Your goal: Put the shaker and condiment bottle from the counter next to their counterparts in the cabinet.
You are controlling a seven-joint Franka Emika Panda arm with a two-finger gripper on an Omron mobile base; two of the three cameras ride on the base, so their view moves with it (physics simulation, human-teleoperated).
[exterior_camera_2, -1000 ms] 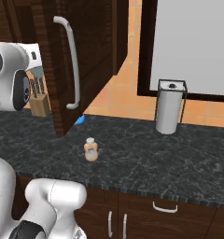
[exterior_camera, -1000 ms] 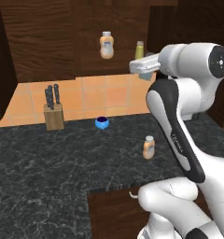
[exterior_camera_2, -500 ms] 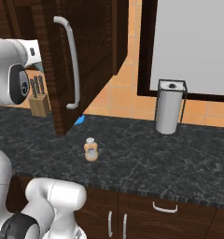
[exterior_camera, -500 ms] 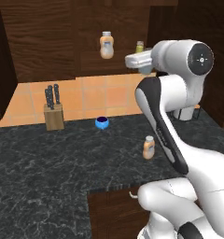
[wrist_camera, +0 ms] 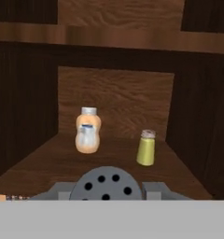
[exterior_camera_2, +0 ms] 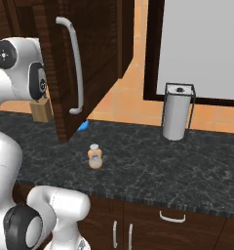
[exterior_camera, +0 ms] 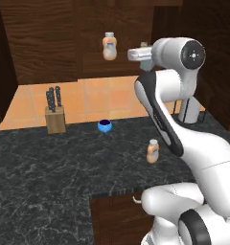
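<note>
Shaker (wrist_camera: 106, 184): its round holed cap sits at the bottom of the hand view, between the gripper's (wrist_camera: 106, 193) two grey finger blocks, so the fingers appear to pinch it on either side; the body is hidden. It is raised at the mouth of the cabinet (wrist_camera: 115, 100), not yet on the shelf (wrist_camera: 48, 163).

On the shelf: paler bottle (wrist_camera: 87, 130) left of middle, slim yellow-green shaker (wrist_camera: 146, 147) toward the right, both upright and apart, with bare shelf in front of them.

Condiment bottle (exterior_camera: 153, 151) stands upright on the counter (exterior_camera: 50, 177), near the front edge, well apart from the blue bowl (exterior_camera: 105, 126) and knife block (exterior_camera: 55, 112) at the back edge. Paper towel holder (exterior_camera_2: 177, 112) stands far right.

Risks, judged: pushing in too far could knock the yellow-green shaker over; releasing above the shelf could tip the carried shaker; the arm is close to the open door (exterior_camera_2: 65, 63).
</note>
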